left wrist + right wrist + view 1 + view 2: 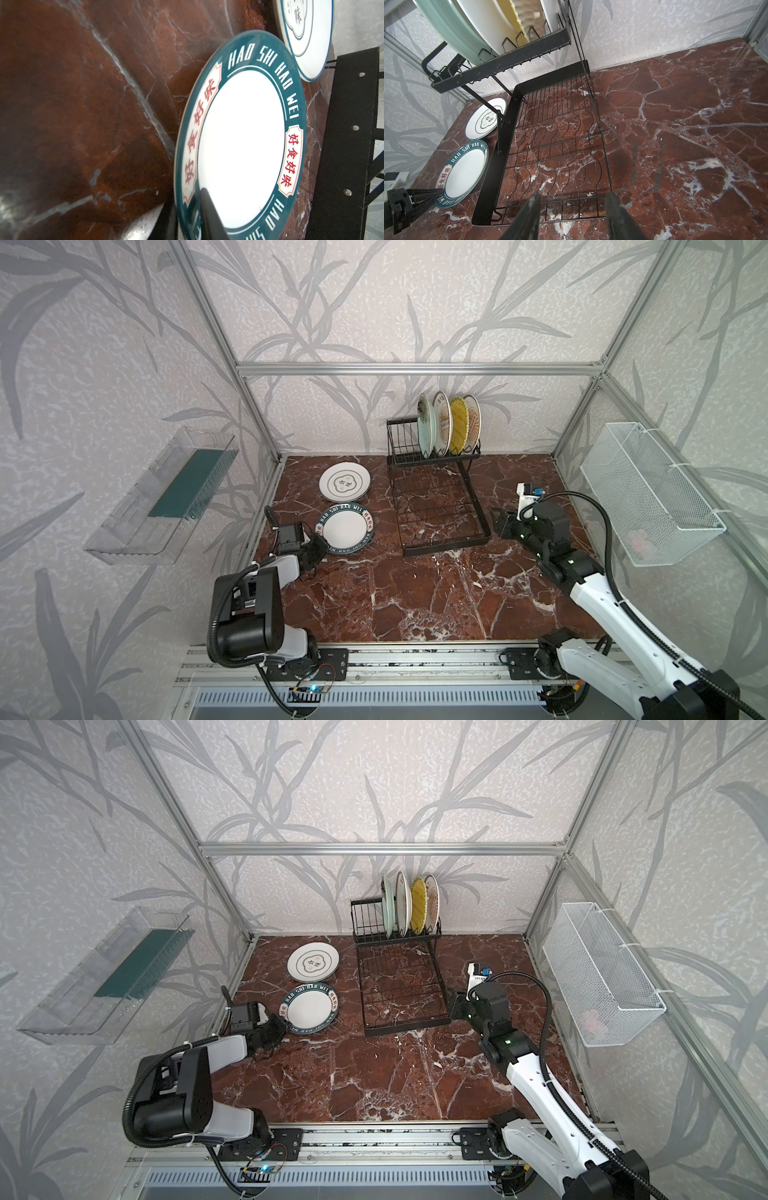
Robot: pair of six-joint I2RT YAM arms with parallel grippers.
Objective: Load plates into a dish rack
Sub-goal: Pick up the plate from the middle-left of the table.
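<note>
Red marble tabletop (pixel 415 593) carries the dish rack (pixel 432 457) at upper centre, with four plates (pixel 451 427) slotted upright. Both top views hide the fingertips of the left gripper (pixel 319 542). Its wrist view, cropping them, shows them closing on the rim of the lettered plate (pixel 241 145), left of the rack. The right gripper (pixel 573 196) gapes empty.

Black wire dish rack (pixel 446 544) at the back of a red-brown marble bench (pixel 415 593), four round plates (pixel 443 423) upright in its slots. Left of it lie a white emblem plate (pixel 345 486) and a white plate with dark lettered rim (pixel 345 531), the left end effector (pixel 318 545) at its near edge
</note>
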